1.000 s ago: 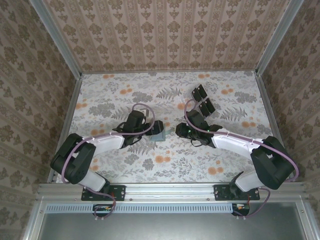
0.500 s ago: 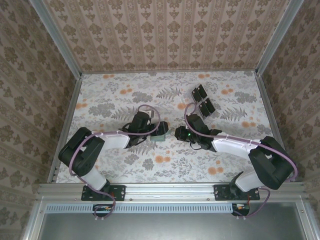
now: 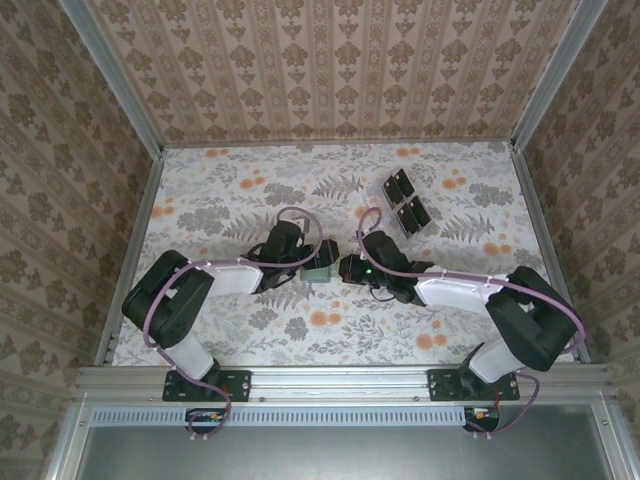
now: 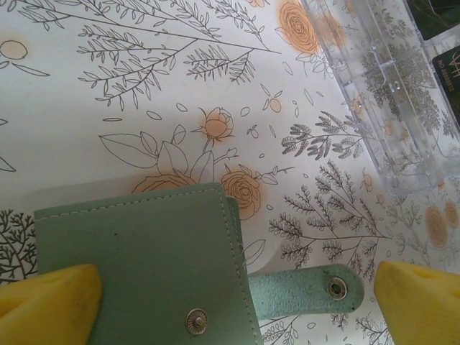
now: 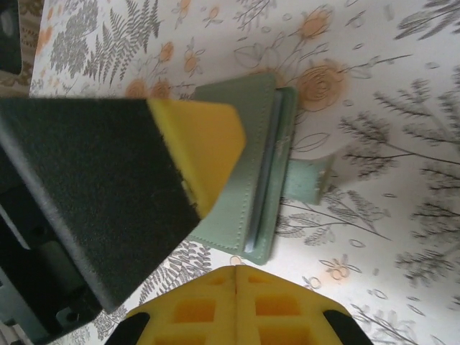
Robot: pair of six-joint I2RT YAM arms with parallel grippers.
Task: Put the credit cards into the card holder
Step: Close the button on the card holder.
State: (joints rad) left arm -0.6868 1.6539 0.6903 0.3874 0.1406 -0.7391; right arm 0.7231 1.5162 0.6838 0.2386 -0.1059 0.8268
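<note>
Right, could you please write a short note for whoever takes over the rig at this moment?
Left gripper: open, fingers either side of the card holder on the table.
Right gripper: shut, empty, just short of the holder's edge.
Credit cards: farther back on the right, by the clear tray, none held.
Done: strap unsnapped; no card in.
Left: open the holder, load the cards.

Making out no legible text, brand, number or sign. Catching faint pale marks on the dark credit card (image 4: 448, 70) at the right edge of the left wrist view, too small for reading.
</note>
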